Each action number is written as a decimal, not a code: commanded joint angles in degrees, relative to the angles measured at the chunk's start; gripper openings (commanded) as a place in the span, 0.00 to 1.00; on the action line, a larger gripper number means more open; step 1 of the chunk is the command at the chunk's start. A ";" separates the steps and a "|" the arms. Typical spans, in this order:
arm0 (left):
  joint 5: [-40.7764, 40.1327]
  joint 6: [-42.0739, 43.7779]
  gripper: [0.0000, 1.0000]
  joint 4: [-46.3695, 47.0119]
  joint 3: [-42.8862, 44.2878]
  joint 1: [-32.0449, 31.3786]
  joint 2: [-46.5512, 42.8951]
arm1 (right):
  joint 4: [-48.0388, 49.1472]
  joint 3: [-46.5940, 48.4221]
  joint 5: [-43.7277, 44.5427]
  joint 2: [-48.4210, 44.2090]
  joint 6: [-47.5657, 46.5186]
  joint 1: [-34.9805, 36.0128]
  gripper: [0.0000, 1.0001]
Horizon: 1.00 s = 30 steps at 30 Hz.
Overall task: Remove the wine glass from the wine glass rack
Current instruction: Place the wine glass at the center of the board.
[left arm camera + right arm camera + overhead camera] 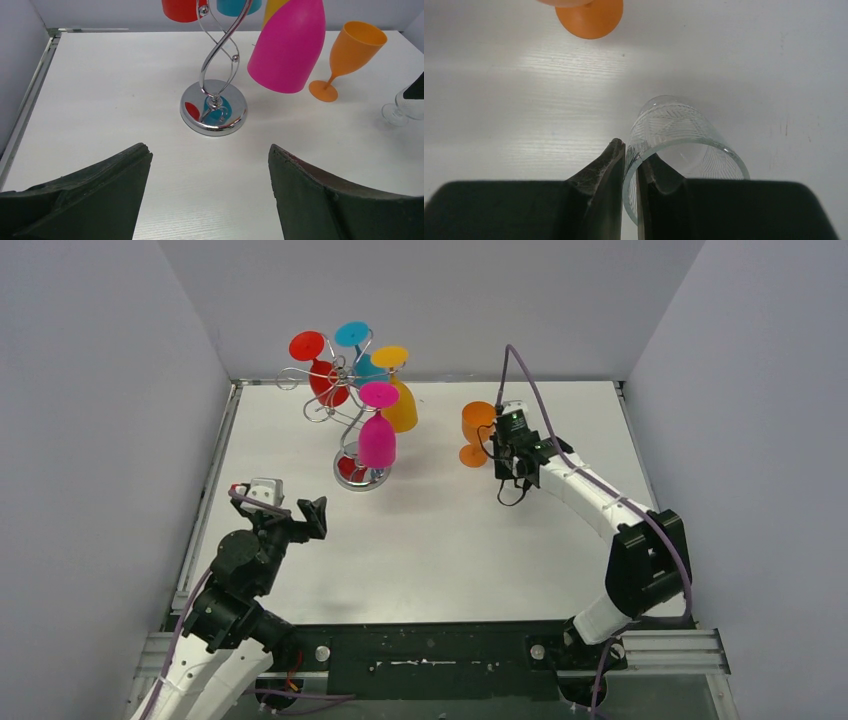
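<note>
The wine glass rack point(352, 430), silver wire with a round shiny base point(213, 107), stands at the back left of the table. Upside down from its arms hang a pink wine glass point(377, 440) point(287, 50), a red one point(325, 380), a cyan one point(362, 365) and a yellow one point(402, 408). My left gripper point(312, 517) point(209, 150) is open and empty, well above the table, facing the rack's base from a short way off. My right gripper point(512, 448) point(630, 150) is shut on the wall of a clear ribbed tumbler point(674, 130), one finger inside it.
An orange wine glass point(477, 425) point(355, 47) stands upright on the table just left of my right gripper, its foot point(589, 17) ahead of the fingers. White walls close in the left, right and back sides of the table point(440, 540).
</note>
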 commanded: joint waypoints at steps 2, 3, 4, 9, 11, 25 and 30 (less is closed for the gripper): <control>-1.87 -0.90 0.85 -0.09 -0.59 1.45 -0.89 | 7.86 5.70 -0.73 4.17 -1.45 -2.70 0.00; -1.90 -0.89 0.85 -0.19 -0.53 1.77 -0.76 | 8.22 6.13 -0.73 5.42 -1.45 -3.21 0.00; -1.94 -1.00 0.85 -0.25 -0.49 2.07 -0.60 | 8.51 6.77 -1.50 6.53 -1.48 -3.68 0.00; 0.36 -1.12 0.86 0.28 -0.88 3.75 -0.08 | 9.81 10.43 -5.79 12.66 -2.20 -6.17 0.00; 1.50 -1.23 0.85 0.52 -0.93 4.72 0.31 | 9.66 12.12 -5.98 15.63 -2.75 -6.55 0.00; 7.47 -2.30 0.85 1.99 -1.40 9.90 2.86 | 8.05 16.50 -3.41 21.41 -5.56 -7.28 0.25; 9.01 -2.46 0.86 2.54 -1.69 11.01 3.34 | 7.90 15.20 -1.99 19.91 -5.94 -7.34 0.28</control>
